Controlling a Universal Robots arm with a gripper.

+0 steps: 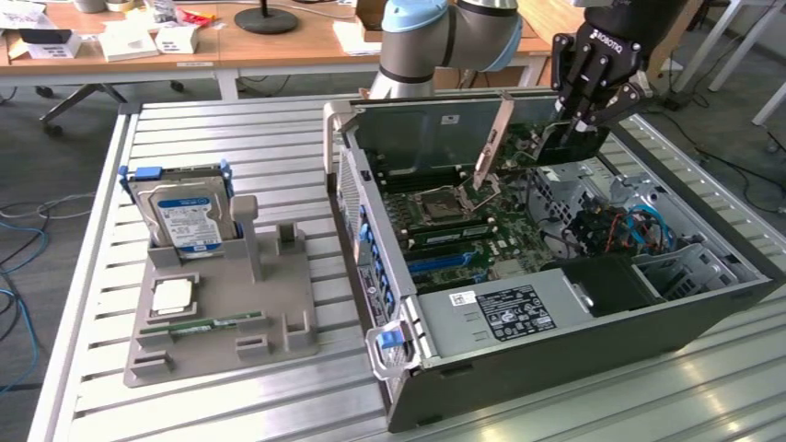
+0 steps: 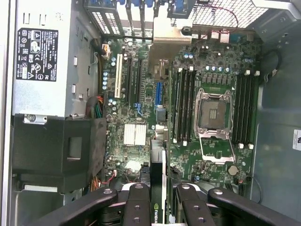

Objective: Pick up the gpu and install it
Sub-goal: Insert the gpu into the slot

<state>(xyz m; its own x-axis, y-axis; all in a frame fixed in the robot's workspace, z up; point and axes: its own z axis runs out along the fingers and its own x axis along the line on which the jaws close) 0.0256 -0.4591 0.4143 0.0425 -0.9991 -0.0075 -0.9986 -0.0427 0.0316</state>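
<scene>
- Slatted metal table (image 1: 246, 120) carries the work, with wooden desks (image 1: 283, 46) behind it.
- The gpu (image 1: 572, 144) (image 2: 157, 183), a flat black card, is held on edge over the open computer case (image 1: 590, 368), at the side of the case nearest the robot arm (image 1: 448, 32).
- Its pale metal bracket (image 1: 494, 138) is on the end toward the exterior view's left and leans at a tilt above the board.
- The gripper (image 1: 587, 118) (image 2: 159, 207) grips the card at the end away from the bracket. Its black fingers (image 2: 136, 200) press on both faces, closed just as far as the card's thickness allows.
- In the wrist view the card shows edge-on over the motherboard (image 2: 136, 94), running between the long card slots (image 2: 129, 80) and the memory slots (image 2: 183, 103). Whether its lower edge touches a slot I cannot tell.
- A processor socket (image 2: 214, 113) (image 1: 440, 210) with a metal frame sits just beside those memory slots.
- A grey power supply (image 1: 516, 308) (image 2: 40, 56) with a printed label sits at the exterior view's near side of the case, well apart from the gripper.
- Blue cables (image 1: 639, 226) lie in the case near the drive bays.
- On the table to the exterior view's left, apart from the case, stands a grey holder (image 1: 221, 313).
- A hard drive (image 1: 184, 216) stands upright in the holder, with a square chip (image 1: 172, 295) and a green memory stick (image 1: 202, 324) lying flat in front of it.
</scene>
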